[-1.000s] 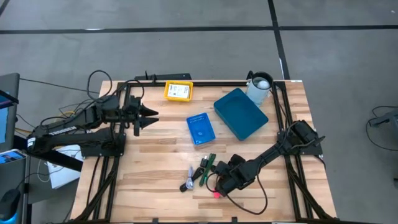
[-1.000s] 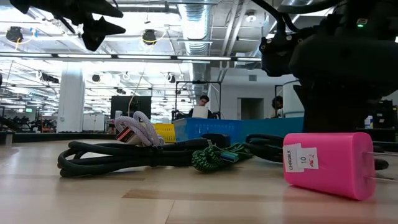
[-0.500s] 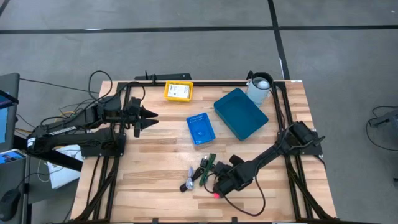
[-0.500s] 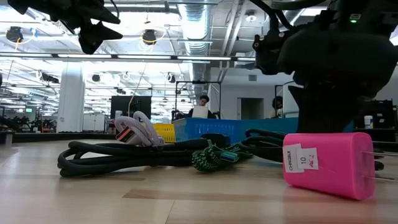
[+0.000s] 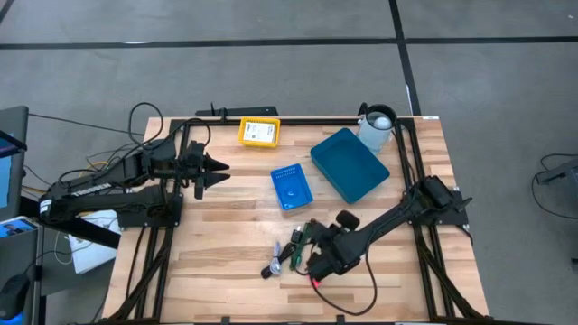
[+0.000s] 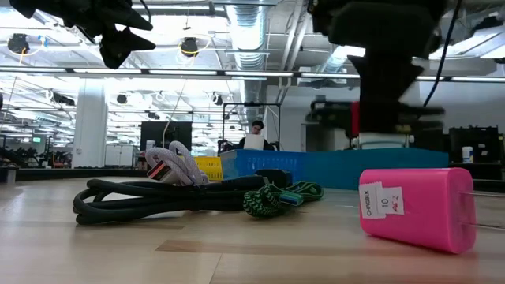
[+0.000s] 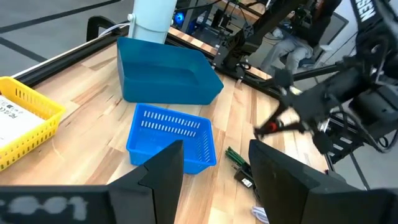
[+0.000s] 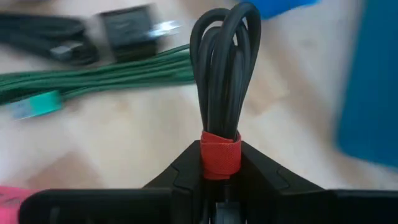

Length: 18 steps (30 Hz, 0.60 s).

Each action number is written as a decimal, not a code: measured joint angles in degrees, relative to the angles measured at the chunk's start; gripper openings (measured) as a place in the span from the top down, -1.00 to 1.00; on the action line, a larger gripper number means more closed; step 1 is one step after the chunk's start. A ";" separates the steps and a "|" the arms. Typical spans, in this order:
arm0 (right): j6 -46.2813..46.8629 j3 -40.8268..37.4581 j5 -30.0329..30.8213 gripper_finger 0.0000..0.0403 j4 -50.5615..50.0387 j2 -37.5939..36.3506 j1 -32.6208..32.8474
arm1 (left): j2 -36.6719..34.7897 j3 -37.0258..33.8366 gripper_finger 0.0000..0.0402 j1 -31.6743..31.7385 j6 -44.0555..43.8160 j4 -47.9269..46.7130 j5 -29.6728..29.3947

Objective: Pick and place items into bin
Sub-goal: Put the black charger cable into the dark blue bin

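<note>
**A:** Start at the left. What was the left gripper (image 5: 219, 169) doing?

**B:** It hung above the table's left side, well clear of everything, its fingers (image 7: 163, 167) parted with nothing between them. The wooden table (image 5: 217, 244) lay bare beneath it.

**A:** And moving across?

**B:** A yellow basket (image 5: 259, 133) sat near the far edge, holding a white printed card. To its right, mid-table, was a small blue slatted basket (image 5: 291, 187), then a larger blue bin (image 5: 349, 164) set at an angle, with a white-and-blue cylinder (image 5: 377, 127) just behind the bin's far corner.

**A:** Where were the items?

**B:** Clustered near the front edge. From the low camera, a thick dark cable (image 6: 150, 197) lay coiled with a purple-grey braided cord (image 6: 175, 165) beside it, and a green braided cable (image 6: 272, 197) next to that. A pink charger block (image 6: 417, 209) with a white label stood on the wood at the right of that group.

**A:** And the right gripper?

**B:** The right gripper (image 5: 323, 261) was over that cluster, clamped on a bundled black cable (image 8: 222, 81) bound by a red strap (image 8: 220, 154). The wrist camera showed the loops standing up out of the closed jaws. The green cable lay on the wood beyond it, along with a dark plug I couldn't make out clearly.

**A:** Was the bundle off the table?

**B:** Yes, it was.
</note>
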 joint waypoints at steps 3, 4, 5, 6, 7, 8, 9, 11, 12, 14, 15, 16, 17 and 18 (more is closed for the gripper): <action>1.55 4.08 2.61 0.66 -9.56 -0.03 -1.31 | -0.02 0.00 0.15 0.02 -0.02 0.01 -0.01; 2.02 5.35 3.27 0.66 -12.73 -0.09 -1.88 | -0.02 0.00 0.15 0.01 -0.08 0.01 0.00; 2.56 6.55 3.85 0.66 -16.09 -0.09 -2.46 | -0.02 0.00 0.15 0.02 -0.18 0.02 0.01; 2.70 7.66 4.28 0.66 -19.15 -0.09 -3.18 | -0.02 0.00 0.15 0.02 -0.29 0.02 0.01; 2.70 8.87 4.59 0.66 -21.90 -0.09 -3.92 | -0.02 0.00 0.15 0.00 -0.68 0.00 0.01; 2.38 9.71 5.03 0.66 -22.96 -0.17 -4.72 | -0.02 0.00 0.15 0.01 -1.14 -0.09 0.01; 0.31 10.08 5.39 0.66 -22.50 -0.39 -5.66 | -0.02 0.00 0.15 0.01 -1.34 -0.35 0.00; -3.38 9.93 5.38 0.66 -21.48 -1.95 -7.51 | 0.00 0.00 0.15 0.01 -1.43 -1.43 0.01; -4.37 9.97 5.42 0.66 -21.79 -2.83 -8.74 | -0.02 0.00 0.15 0.00 -1.48 -2.23 0.02; -5.02 10.18 5.56 0.66 -22.62 -4.05 -11.27 | 0.00 0.00 0.15 0.02 -1.55 -3.87 0.01; -5.62 9.84 5.43 0.66 -22.53 -4.41 -12.44 | 0.00 0.00 0.15 0.02 -1.56 -4.70 0.01; -6.98 9.70 5.20 0.66 -22.12 -4.71 -13.87 | -0.02 0.00 0.15 0.02 -1.57 -5.43 -0.01; -7.95 9.69 4.93 0.66 -21.39 -5.30 -15.19 | -0.02 0.00 0.15 0.02 -1.57 -6.17 -0.01; -8.20 9.71 4.83 0.66 -21.19 -6.20 -16.44 | 0.00 0.00 0.15 0.02 -1.57 -7.00 0.01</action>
